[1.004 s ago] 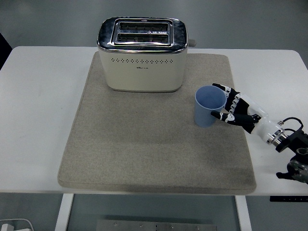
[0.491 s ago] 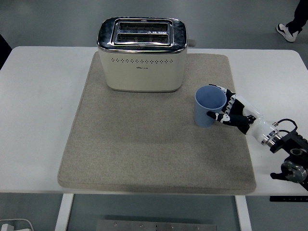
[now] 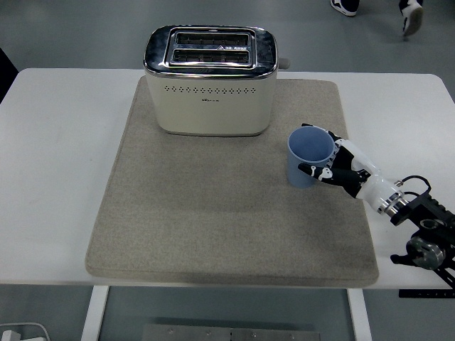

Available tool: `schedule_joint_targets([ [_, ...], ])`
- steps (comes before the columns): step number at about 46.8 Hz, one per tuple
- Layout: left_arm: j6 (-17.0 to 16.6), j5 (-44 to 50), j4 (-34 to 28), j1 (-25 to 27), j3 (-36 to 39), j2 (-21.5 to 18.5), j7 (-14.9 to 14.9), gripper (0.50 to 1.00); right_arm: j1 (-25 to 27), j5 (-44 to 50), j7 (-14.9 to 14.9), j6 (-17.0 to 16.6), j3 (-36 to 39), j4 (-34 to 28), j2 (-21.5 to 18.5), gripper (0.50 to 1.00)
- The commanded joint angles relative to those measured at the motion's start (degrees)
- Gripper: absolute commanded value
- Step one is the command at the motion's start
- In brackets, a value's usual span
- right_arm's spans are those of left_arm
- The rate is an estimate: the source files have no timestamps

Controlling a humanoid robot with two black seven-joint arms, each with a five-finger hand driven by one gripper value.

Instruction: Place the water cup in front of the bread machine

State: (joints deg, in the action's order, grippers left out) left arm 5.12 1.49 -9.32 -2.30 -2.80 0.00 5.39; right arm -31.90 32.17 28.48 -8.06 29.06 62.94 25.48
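Observation:
A blue water cup (image 3: 307, 155) stands upright on the grey mat (image 3: 213, 213), to the right of and slightly nearer than the cream and chrome bread machine (image 3: 210, 79). My right hand (image 3: 328, 163) comes in from the lower right and its fingers (image 3: 313, 170) wrap around the cup's right side, thumb in front and other fingers behind. The cup rests on the mat. The left arm is out of view.
The mat covers the middle of the white table (image 3: 57, 177). The toaster's lever knob (image 3: 284, 63) sticks out on its right side. A person's feet (image 3: 377, 8) show at the top right, beyond the table.
My right hand has moved a little further left and closed more tightly around the cup. The cup has stayed in place. The person's feet at the top have moved left.

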Motion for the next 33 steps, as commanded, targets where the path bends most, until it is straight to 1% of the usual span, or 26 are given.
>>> schedule_joint_targets([
  [1, -0.02, 0.00, -0.09, 0.01, -0.01, 0.00, -0.03, 1.000, -0.01, 0.00, 0.00, 0.41, -0.06, -0.10, -0.34, 0.921],
  [14, -0.02, 0.00, -0.09, 0.01, -0.01, 0.00, -0.03, 1.000, -0.18, 0.00, 0.00, 0.85, 0.03, -0.54, -0.70, 0.919],
  [19, -0.02, 0.00, -0.18, -0.08, -0.01, 0.00, -0.03, 1.000, -0.45, 0.00, 0.00, 0.85, 0.03, -1.50, -2.45, 0.919],
  [25, -0.02, 0.00, -0.09, 0.01, -0.01, 0.00, -0.03, 1.000, -0.45, 0.00, 0.00, 0.85, 0.03, -2.12, -3.51, 0.917],
  [29, -0.02, 0.00, 0.09, 0.01, -0.01, 0.00, 0.06, 1.000, -0.45, 0.00, 0.00, 0.85, -0.06, -2.12, -3.77, 0.901],
  [33, -0.02, 0.00, 0.18, 0.01, -0.01, 0.00, 0.06, 1.000, -0.45, -0.09, 0.00, 0.77, -0.06, -2.12, -3.77, 0.819],
])
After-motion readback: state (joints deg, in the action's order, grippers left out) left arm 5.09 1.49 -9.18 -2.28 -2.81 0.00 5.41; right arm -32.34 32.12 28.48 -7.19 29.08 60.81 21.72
